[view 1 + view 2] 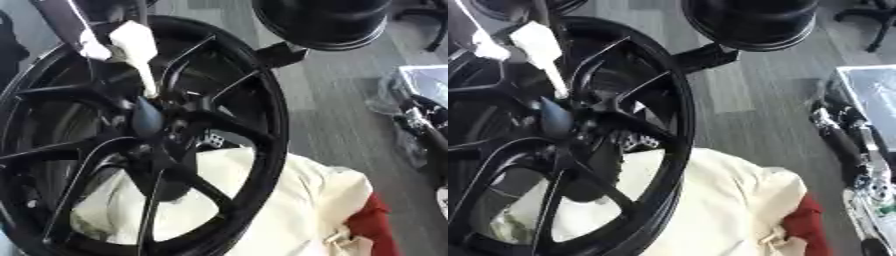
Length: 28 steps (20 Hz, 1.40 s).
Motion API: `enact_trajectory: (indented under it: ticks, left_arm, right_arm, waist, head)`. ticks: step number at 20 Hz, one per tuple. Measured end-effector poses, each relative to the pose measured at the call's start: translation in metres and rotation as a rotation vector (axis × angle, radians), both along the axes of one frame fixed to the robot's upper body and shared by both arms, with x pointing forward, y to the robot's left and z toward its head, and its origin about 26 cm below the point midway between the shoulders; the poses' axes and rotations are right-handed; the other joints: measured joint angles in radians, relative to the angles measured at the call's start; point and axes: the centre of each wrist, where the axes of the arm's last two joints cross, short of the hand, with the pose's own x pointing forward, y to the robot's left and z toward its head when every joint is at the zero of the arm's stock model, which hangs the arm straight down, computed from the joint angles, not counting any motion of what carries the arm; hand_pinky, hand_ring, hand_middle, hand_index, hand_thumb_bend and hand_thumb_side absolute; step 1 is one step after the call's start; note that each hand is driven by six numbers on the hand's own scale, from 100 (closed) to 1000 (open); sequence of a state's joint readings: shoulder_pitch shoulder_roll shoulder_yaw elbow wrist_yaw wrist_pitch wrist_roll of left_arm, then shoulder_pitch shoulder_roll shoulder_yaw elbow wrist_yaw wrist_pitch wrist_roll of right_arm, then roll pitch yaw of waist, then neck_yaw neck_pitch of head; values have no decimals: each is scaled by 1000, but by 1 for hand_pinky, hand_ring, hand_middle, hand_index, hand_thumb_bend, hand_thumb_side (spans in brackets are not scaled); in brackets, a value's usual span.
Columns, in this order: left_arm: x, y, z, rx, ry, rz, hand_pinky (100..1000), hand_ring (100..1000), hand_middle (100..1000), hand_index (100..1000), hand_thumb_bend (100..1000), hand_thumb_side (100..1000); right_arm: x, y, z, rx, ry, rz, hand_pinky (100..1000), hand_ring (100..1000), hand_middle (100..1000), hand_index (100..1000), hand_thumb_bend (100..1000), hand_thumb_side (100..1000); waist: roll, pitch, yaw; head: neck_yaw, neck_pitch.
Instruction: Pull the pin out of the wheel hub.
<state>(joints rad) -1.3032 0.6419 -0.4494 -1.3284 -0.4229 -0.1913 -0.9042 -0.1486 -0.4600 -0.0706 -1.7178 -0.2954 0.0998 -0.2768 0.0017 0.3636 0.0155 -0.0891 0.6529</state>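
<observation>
A black spoked wheel rim (262, 100) stands upright and fills the left of the view. At its hub (162, 125) sits a blue-grey pointed cone. A cream-white pin (136, 47) with a broad handle points down, its thin tip reaching the hub. A dark arm comes in from the upper left, and my left hand (92, 49) shows only as a pale blurred shape right beside the pin's handle. Far from the wheel, at the right edge, a black and silver shape appears to be my right hand (842, 135).
A cream cloth (289, 200) lies behind and under the rim, with a red thing (381, 220) at its right. A big black round object (324, 20) hangs at the top. A grey tray (877, 90) stands at the right on grey floor.
</observation>
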Motion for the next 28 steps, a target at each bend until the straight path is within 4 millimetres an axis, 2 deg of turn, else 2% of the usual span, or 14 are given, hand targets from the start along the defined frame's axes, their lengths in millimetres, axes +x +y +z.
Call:
enact_trajectory:
  ticks: [11, 21, 24, 28]
  left_arm:
    - [-7, 2, 13, -36, -27, -3, 727, 557, 334, 328, 277, 100]
    - [-16, 14, 26, -69, -63, 14, 727, 554, 332, 326, 287, 100]
    - [-24, 32, 34, -116, -97, 45, 728, 553, 330, 325, 285, 100]
    - [-36, 83, 37, -224, -140, 142, 729, 550, 327, 323, 272, 100]
  right_arm:
    - [0, -1, 0, 0, 0, -2, 881, 762, 764, 870, 167, 487]
    - [-2, -2, -3, 0, 8, -4, 881, 762, 764, 870, 167, 485]
    - [-4, -4, -5, 1, 15, -12, 882, 762, 765, 870, 166, 484]
    - [-6, -7, -6, 2, 14, -28, 882, 762, 765, 871, 166, 481]
  waist:
    - [0, -1, 5]
    - [-4, -5, 17]
    - [-5, -16, 35]
    - [-6, -25, 64]
  head:
    - [-1, 5]
    - [-10, 12]
    - [-20, 19]
    - [-39, 27]
